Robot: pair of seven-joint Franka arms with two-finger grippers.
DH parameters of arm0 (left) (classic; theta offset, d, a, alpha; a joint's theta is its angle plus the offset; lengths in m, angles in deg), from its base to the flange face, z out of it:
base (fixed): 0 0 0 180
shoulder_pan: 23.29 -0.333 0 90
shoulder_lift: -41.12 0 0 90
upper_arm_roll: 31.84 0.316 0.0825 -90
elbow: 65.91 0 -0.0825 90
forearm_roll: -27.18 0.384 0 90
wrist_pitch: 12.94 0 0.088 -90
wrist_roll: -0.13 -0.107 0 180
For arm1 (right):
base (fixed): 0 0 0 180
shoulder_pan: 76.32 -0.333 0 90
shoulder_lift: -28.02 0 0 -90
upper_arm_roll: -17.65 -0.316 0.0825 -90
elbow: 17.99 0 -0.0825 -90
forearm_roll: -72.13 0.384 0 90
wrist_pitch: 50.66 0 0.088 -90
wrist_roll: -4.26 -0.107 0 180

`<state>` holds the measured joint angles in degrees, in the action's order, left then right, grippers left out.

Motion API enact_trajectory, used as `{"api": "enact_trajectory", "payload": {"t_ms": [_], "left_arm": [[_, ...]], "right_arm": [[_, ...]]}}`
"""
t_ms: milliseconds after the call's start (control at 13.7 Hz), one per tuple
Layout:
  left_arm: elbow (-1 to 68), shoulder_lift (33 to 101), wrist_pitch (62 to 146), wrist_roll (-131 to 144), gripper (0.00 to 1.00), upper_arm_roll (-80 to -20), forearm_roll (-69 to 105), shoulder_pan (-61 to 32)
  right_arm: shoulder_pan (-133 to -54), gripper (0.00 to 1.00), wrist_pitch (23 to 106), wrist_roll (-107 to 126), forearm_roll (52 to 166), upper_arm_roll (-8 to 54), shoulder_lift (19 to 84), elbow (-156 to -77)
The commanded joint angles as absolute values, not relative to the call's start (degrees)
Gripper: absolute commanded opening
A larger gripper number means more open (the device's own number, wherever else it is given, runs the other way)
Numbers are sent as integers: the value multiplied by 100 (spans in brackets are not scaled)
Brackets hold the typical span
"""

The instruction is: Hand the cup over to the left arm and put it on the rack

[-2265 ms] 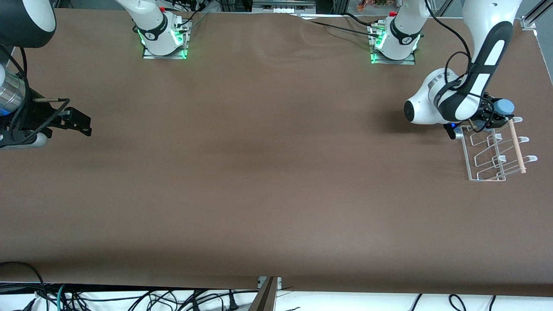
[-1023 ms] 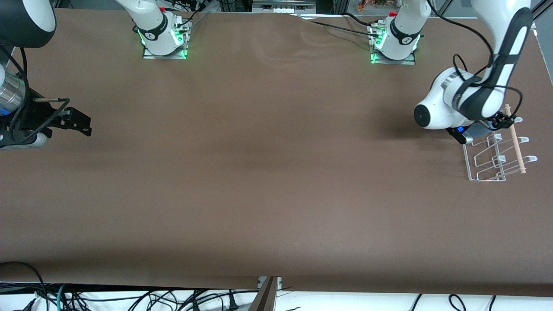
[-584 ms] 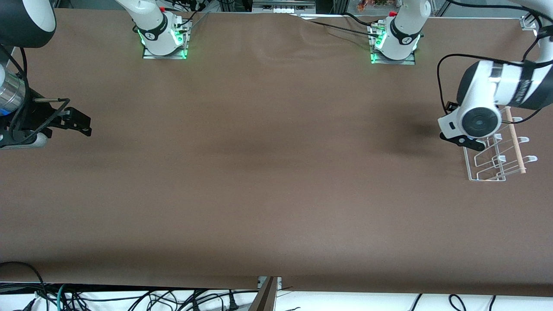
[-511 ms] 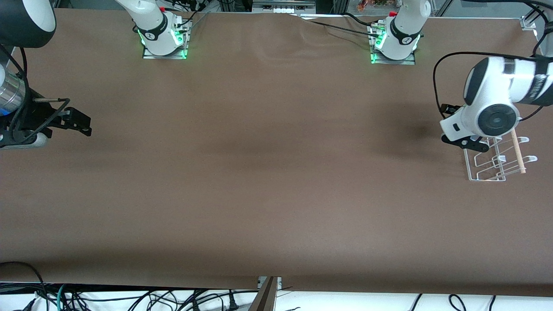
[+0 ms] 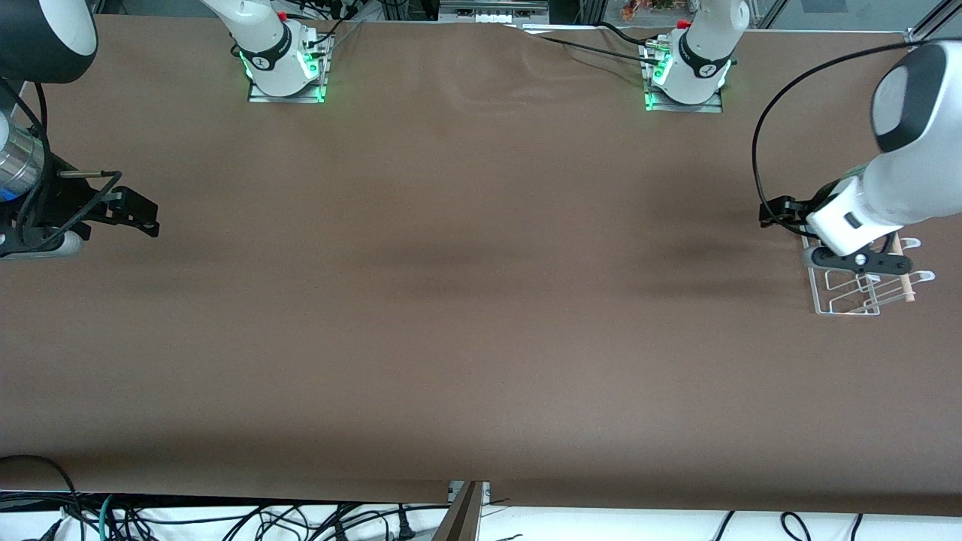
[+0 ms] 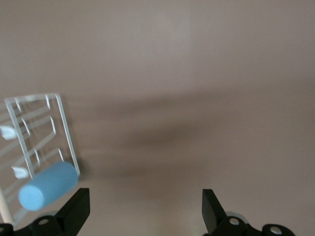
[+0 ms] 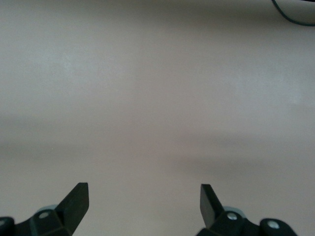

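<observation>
The cup (image 6: pixel 48 186) lies on its side on the rack (image 6: pixel 37 142), near the table (image 5: pixel 451 300) edge at the left arm's end. The left gripper (image 6: pixel 142 214) is above the table beside the rack, jaws wide and empty; the right gripper (image 7: pixel 142 211) waits at its own end, also wide and empty. The cup looks light, stiff and smooth-sided, likely slippery, best pinched across its middle.

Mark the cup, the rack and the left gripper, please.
cup (image 6: pixel 48 187), left wrist view, its side.
rack (image 6: pixel 65 130), left wrist view, its edge rail.
left gripper (image 6: pixel 143 209), left wrist view, midway between the open fingertips.
</observation>
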<state>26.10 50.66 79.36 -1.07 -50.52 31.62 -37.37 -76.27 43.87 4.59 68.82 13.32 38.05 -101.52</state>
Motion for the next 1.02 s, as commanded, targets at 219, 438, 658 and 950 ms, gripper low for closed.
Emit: {"api": "enact_trajectory", "payload": {"t_ms": [219,438,658,950], "left_arm": [[1697,5246,7996,-31,100,-4349,2693,-3299],[2397,4642,8057,31,100,-3342,2437,-2391],[3595,3972,8681,31,100,-3246,2515,-2136],[3569,4050,8673,31,100,-3166,2525,-2056]], "right_arm": [[-7571,100,4365,540,6852,1299,3804,-10114],[-7571,100,4374,540,6852,1299,3804,-10122],[-7571,100,4374,540,6861,1299,3804,-10114],[-7571,100,4356,523,6870,1308,3804,-10114]]}}
